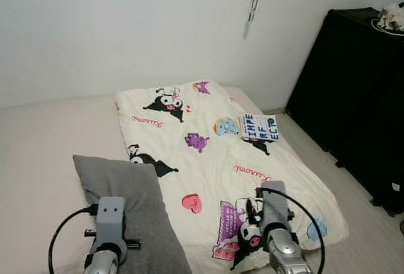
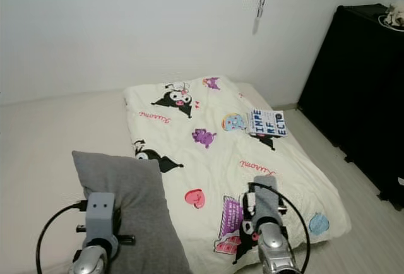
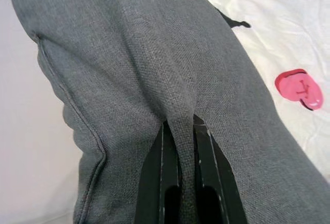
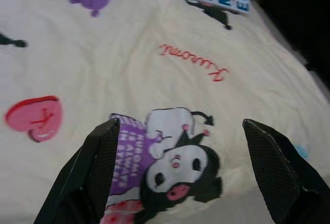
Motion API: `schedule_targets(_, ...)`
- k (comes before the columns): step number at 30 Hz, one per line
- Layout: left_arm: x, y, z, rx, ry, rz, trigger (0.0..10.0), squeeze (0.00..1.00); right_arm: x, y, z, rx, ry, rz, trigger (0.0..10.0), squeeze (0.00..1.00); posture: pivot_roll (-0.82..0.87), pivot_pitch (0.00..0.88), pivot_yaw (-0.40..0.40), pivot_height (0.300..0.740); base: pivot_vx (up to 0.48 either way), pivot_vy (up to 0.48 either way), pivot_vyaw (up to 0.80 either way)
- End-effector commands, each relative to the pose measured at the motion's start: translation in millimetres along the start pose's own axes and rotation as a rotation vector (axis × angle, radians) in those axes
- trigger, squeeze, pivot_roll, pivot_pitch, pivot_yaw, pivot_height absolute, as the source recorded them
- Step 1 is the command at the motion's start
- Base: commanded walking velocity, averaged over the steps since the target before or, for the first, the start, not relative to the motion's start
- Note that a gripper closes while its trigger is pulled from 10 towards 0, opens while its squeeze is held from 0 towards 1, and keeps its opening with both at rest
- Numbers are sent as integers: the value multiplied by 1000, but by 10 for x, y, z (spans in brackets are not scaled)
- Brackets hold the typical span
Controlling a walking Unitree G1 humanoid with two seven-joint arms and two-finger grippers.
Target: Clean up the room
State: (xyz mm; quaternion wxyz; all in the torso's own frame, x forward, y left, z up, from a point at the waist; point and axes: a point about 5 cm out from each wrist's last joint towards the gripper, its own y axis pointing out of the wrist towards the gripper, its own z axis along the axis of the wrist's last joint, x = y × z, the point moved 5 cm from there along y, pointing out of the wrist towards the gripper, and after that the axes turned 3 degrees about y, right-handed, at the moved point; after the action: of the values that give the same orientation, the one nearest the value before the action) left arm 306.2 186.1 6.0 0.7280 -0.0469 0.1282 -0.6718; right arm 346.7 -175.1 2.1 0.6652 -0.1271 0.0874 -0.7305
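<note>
Ahead, against the far wall [image 1: 126, 28]: a mattress [image 1: 38, 154], with a blanket [image 1: 214, 166] spread over its right part. On the mattress at near left, overlapping the blanket's left edge: a pillow [image 1: 136, 204]. On the blanket toward its far right edge: a book [image 1: 259, 127]. Right of the mattress: a strip of floor [image 1: 353, 211], then a cabinet [image 1: 356, 91] along the right side. Left hand [image 3: 180, 182] pinched on a fold of the pillow; right hand [image 4: 180, 177] spread wide above the blanket's near end.
</note>
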Motion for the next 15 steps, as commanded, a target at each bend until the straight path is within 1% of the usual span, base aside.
schedule_targets(1,30,-8,36,29,6,-7,10000,0,10,-28,-103,-36,-7,-2,10000,0,37,74,-28,740,0,0,0)
schedule_targets(5,61,4,98,59,7,-16,10000,0,-14,-16,-64,-22,-10,3,10000,0,38,72,-28,740,0,0,0)
schedule_targets(9,80,14,127,71,13,-24,10000,0,-27,1,-15,-2,-25,10,10000,0,38,71,-27,740,0,0,800)
schedule_targets(15,95,24,198,103,14,-35,10000,0,-21,23,54,21,-18,14,10000,0,37,76,-28,740,0,0,800)
